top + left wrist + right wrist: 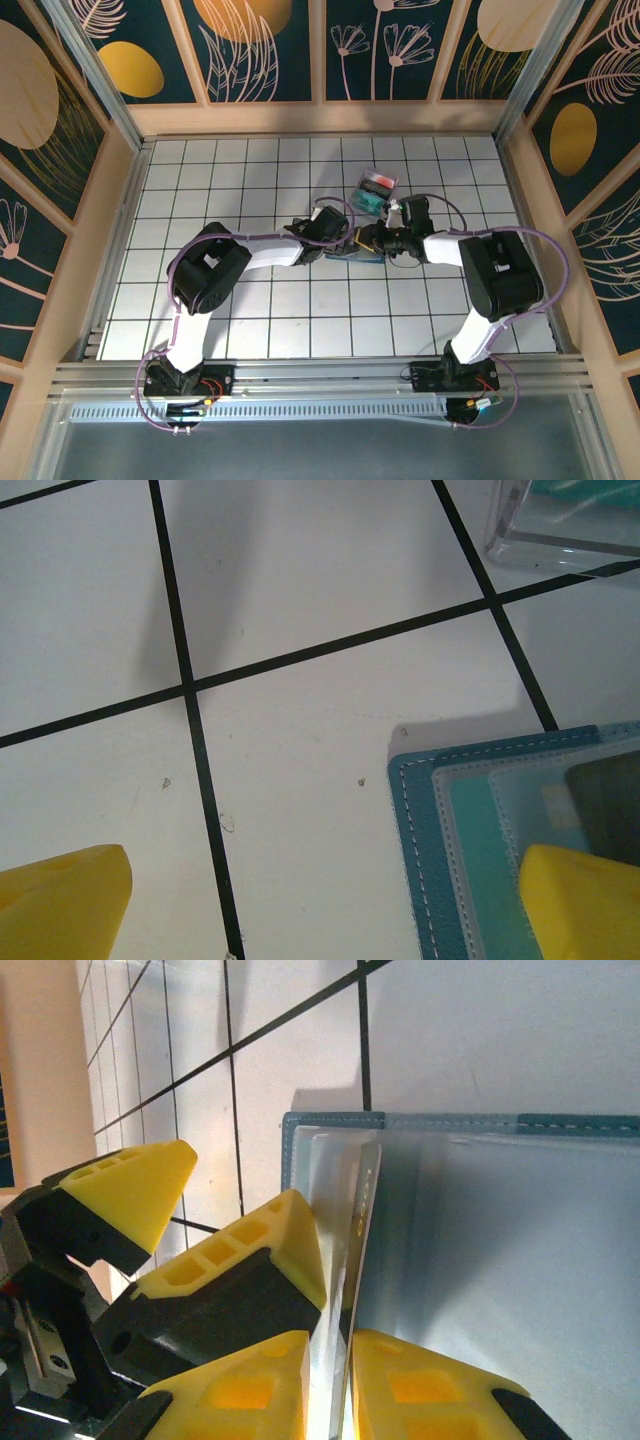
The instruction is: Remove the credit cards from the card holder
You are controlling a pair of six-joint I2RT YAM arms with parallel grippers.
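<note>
on table [300, 580]: blue card holder [415, 860], white stitching, translucent pockets

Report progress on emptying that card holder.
Done: the card holder lies open. In hand: the right gripper pinches one credit card, tilted up from its pocket, while the open left gripper straddles the holder's edge. Left: pulling it free, then the teal card tucked in a slot.
</note>
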